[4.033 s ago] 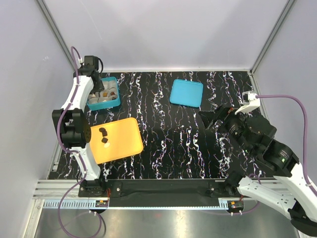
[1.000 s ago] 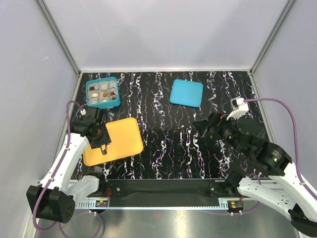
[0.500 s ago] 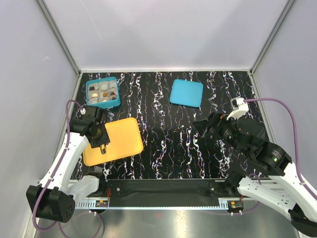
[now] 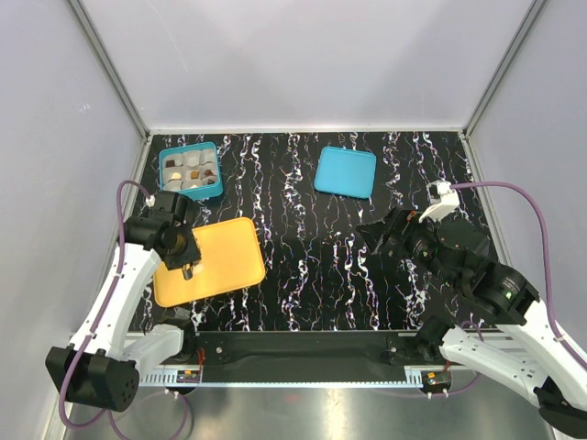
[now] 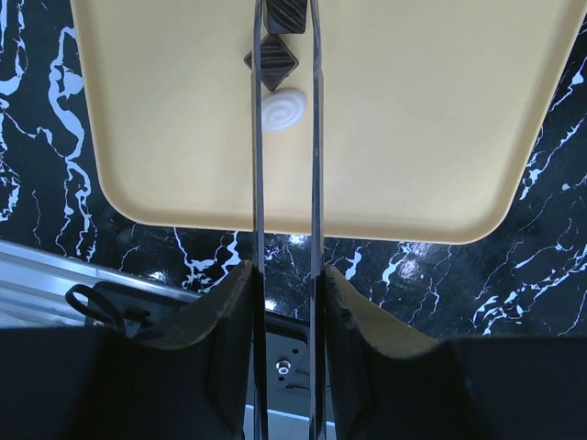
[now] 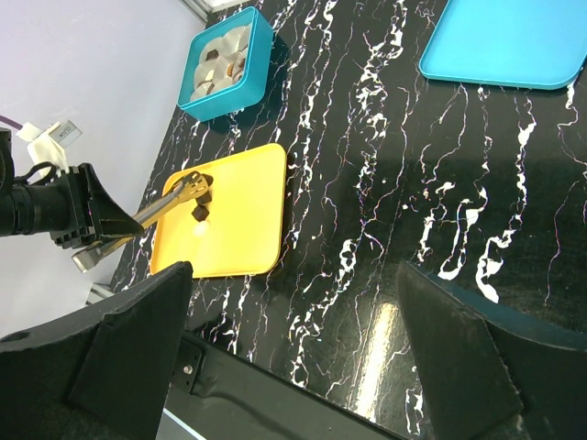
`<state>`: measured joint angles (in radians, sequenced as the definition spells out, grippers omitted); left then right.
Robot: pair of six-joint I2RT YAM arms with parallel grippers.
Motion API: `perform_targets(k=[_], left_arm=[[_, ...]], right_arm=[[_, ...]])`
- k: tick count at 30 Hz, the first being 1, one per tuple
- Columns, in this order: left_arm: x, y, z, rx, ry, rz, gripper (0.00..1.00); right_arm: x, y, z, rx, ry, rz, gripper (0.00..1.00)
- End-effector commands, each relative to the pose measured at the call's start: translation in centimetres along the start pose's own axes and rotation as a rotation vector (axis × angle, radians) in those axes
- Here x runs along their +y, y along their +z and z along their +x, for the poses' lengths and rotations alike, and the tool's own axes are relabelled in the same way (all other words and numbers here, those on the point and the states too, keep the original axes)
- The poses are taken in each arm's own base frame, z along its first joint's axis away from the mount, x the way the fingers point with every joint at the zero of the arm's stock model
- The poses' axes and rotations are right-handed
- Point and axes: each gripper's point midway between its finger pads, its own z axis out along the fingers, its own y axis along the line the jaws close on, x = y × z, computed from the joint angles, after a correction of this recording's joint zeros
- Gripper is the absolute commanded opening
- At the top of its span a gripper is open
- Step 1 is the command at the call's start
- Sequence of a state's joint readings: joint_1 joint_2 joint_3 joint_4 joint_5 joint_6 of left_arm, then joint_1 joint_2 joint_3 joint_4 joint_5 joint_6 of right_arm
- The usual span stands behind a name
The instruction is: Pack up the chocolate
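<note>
The left claw is hanging over the orange tray. Its wrist view is cutting off the tips of its long thin fingers at the top edge. The two blades are standing a narrow gap apart, but whether they are pinching anything I cannot tell.

A dark square piece is sitting between the blades right at that edge, half cropped and filling most of the gap. Just nearer the claw's body, a dark diamond piece is lying with one corner pointing along the blades and another slipping under one blade. Nearer still, a white swirl piece is lying between the blades, roundish and slightly wider across the gap than along it. These three pieces of chocolate are forming a short row running along the claw's own length, and none is showing a marked long axis.

In the right wrist view the tips are meeting the dark square piece, but it is too small there to judge a grip.

Beyond the left claw's tips, the teal box is holding more dark and pale pieces in its compartments, too small to count.

The right claw is spreading wide open with nothing between its fingers, over the tabletop and well apart from the tray. The teal lid is lying flat ahead of it.
</note>
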<state>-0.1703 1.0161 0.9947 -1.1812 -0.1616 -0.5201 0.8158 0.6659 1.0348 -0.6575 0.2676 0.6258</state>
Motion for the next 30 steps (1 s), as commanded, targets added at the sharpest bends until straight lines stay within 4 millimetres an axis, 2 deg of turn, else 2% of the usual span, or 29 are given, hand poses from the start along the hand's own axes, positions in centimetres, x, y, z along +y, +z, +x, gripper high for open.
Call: perform_targets(k=[1,14,16,18,21,30], left_arm=[[-0.5,-1.3,-1.3,-0.054,0.013,0.031,0.35],[-0.4,-2.1,-1.7,-0.066,0.017,0.029,0.33],[-0.3,-1.8,-1.5,-0.057,0.018,0.026,0.34],[-0.3,-1.6,-1.3,-0.056,0.019,0.023,0.4],[-0.3,-0.9,-0.9,-0.045,0.018,0.02,0.43],[-0.4,0.4,-0.1,-0.021,0.015,0.023,0.45]], right_arm=[[0.4,0.0,-0.5,-0.02,0.012,-0.02,1.0],[0.3,0.1,-0.4,-0.017,0.012,-0.016,1.0],[0.4,0.0,-0.5,-0.021,0.012,-0.019,1.0],[0.4,0.0,-0.5,-0.021,0.012,-0.019,0.99],[0.3,-0.1,-0.4,-0.02,0.013,-0.018,1.0],[0.3,-0.2,-0.5,-0.025,0.014,-0.018,1.0]])
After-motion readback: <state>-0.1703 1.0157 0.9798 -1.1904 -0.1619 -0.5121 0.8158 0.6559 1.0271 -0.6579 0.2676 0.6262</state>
